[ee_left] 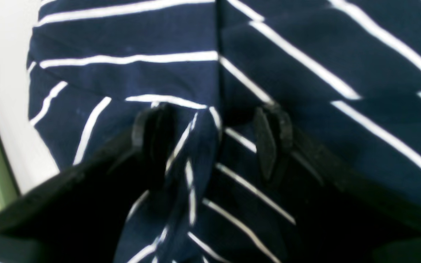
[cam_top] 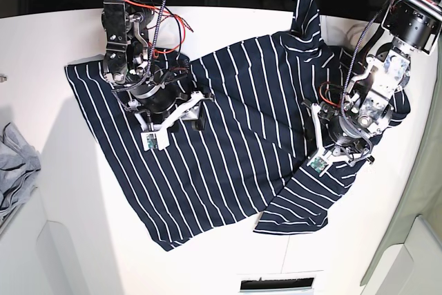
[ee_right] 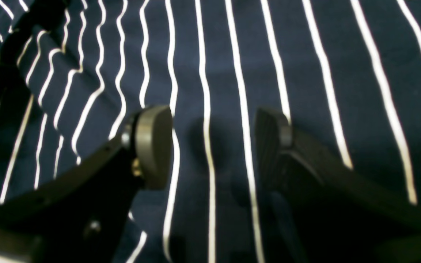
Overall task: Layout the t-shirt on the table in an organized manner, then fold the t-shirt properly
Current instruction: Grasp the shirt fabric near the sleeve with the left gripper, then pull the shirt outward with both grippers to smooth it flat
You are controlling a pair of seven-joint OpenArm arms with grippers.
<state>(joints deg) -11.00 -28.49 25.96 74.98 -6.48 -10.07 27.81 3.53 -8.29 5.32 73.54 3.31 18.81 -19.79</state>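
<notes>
The dark navy t-shirt [cam_top: 235,143] with thin white stripes lies spread at a slant across the white table [cam_top: 69,205], its right sleeve area bunched and folded over. In the base view my left gripper [cam_top: 335,146] points down onto that bunched right part. The left wrist view shows the left gripper [ee_left: 212,140] open, its fingers [ee_left: 270,142] on either side of a raised ridge of the t-shirt [ee_left: 305,54] without pinching it. My right gripper [cam_top: 193,112] hovers over the shirt's upper left. In its own view the right gripper [ee_right: 212,144] is open just above flat t-shirt [ee_right: 305,54] fabric.
A plain light grey cloth [cam_top: 17,164] lies crumpled at the table's left edge. A dark slot [cam_top: 276,283] sits in the front edge. The table's rounded edge [ee_left: 6,91] runs close to the right of the left gripper, with green beyond it.
</notes>
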